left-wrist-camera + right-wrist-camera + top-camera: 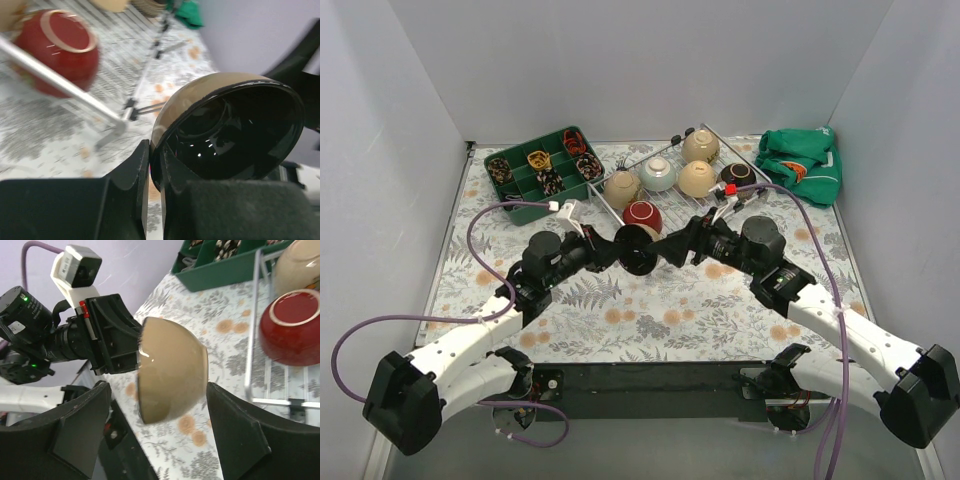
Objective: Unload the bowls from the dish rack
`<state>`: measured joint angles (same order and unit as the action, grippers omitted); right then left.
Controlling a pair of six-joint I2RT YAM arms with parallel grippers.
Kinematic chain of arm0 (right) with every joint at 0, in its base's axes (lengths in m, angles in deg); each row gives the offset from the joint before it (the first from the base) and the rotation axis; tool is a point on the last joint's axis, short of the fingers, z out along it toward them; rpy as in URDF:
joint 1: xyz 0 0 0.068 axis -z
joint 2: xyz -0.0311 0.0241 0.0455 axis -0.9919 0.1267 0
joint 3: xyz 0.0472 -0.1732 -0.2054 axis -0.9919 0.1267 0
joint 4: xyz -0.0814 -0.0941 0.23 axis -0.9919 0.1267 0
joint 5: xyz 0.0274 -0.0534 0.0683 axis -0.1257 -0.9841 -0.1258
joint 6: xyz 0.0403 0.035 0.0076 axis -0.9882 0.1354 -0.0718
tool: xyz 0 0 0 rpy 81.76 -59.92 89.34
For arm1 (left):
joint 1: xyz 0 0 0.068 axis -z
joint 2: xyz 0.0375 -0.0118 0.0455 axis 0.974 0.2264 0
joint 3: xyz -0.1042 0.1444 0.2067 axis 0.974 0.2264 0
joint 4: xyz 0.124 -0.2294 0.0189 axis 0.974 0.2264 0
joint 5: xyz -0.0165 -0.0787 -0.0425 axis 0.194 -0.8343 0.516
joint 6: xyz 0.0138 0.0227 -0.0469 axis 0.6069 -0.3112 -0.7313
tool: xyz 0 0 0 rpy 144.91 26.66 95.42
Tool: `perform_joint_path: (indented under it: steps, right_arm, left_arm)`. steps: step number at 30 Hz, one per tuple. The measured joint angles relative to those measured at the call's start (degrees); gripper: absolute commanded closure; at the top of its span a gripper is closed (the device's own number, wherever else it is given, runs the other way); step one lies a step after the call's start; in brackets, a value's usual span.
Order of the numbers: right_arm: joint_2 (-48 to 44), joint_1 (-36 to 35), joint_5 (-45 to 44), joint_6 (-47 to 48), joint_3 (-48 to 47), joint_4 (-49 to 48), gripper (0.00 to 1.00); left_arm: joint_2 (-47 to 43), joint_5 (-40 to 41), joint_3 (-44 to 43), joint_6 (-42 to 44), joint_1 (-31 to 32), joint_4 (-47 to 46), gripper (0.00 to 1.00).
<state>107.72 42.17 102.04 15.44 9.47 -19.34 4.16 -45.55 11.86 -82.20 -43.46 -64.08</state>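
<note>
My left gripper (618,249) is shut on the rim of a bowl (638,248) that is tan outside and glossy dark inside. It holds the bowl tilted on its side above the mat, in front of the dish rack (682,196). The left wrist view shows the rim pinched between the fingers (134,180). My right gripper (159,390) is open, with its fingers on either side of that bowl (170,370) and not touching it. In the rack are a red bowl (642,216), a mint bowl (658,173), three beige bowls (622,188) and a dark brown bowl (736,178).
A green compartmented tray (535,175) with small items stands at the back left. A green cloth (800,165) lies at the back right. The rack's front rail (252,330) runs close beside the held bowl. White walls enclose the floral mat.
</note>
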Motion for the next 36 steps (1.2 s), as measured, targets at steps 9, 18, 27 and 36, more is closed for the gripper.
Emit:
perform_joint_path:
  steps: [9,18,27,36]
  right_arm:
    - [-6.97,0.37,-8.26,10.16,0.02,7.82,0.05]
    - [-8.31,0.37,-13.7,16.39,0.37,15.45,0.05]
    - [-8.33,0.37,-16.22,20.46,0.55,20.7,0.05]
    - [-8.0,0.37,-16.48,23.02,0.85,23.06,0.06]
  left_arm:
    - [-0.39,16.57,-6.97,4.42,-1.53,25.18,1.0]
    - [7.32,21.11,-14.88,7.21,-11.39,41.0,1.0]
    - [19.45,18.23,-16.65,8.87,-26.49,44.68,1.0]
    - [27.91,11.43,-18.73,8.96,-32.96,41.55,0.96]
